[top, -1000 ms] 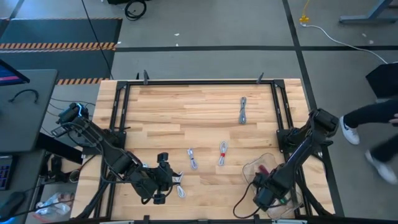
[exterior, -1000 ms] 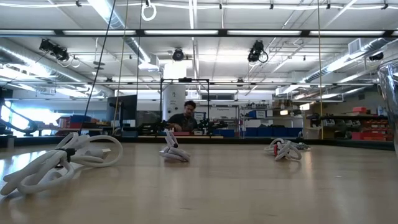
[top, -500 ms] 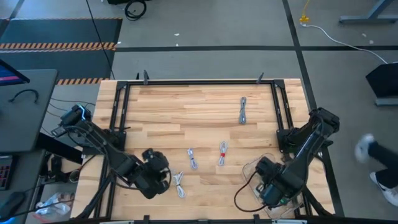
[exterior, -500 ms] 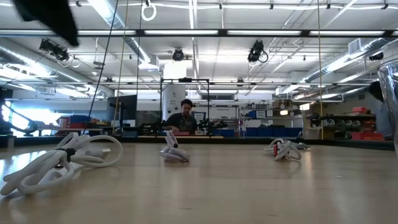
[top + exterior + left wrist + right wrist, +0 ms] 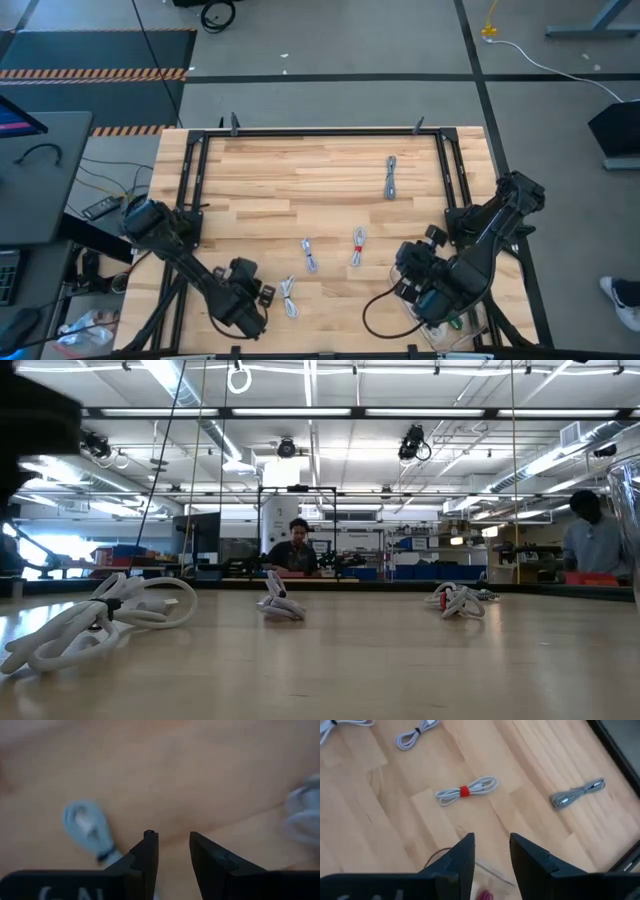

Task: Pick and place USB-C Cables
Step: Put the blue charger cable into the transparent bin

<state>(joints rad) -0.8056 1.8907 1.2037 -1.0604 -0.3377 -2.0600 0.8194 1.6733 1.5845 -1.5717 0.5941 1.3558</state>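
Note:
Several coiled USB-C cables lie flat on the wooden table. In the high view I see a white one [image 5: 289,297], a grey-white one [image 5: 310,255], one with a red tie [image 5: 358,246] and a grey one [image 5: 390,177]. My left gripper [image 5: 266,293] is open, just left of the white cable, which shows blurred in its wrist view [image 5: 90,827]. My right gripper [image 5: 405,262] is open above the clear tray's rim [image 5: 490,870]. Ahead of its fingers [image 5: 491,842] lie the red-tied cable [image 5: 466,790] and the grey cable [image 5: 577,794].
The clear plastic tray sits at the table's near right corner, mostly under my right arm; its wall shows at the low view's edge [image 5: 630,510], and something dark red lies in it [image 5: 484,895]. A black metal frame [image 5: 320,131] borders the table. People stand far behind.
My right gripper has moved from the near right corner toward the far left, over the tray and toward the red-tied cable. My left arm has drawn its elbow inward, and its gripper has stayed near the white cable. No cable has moved.

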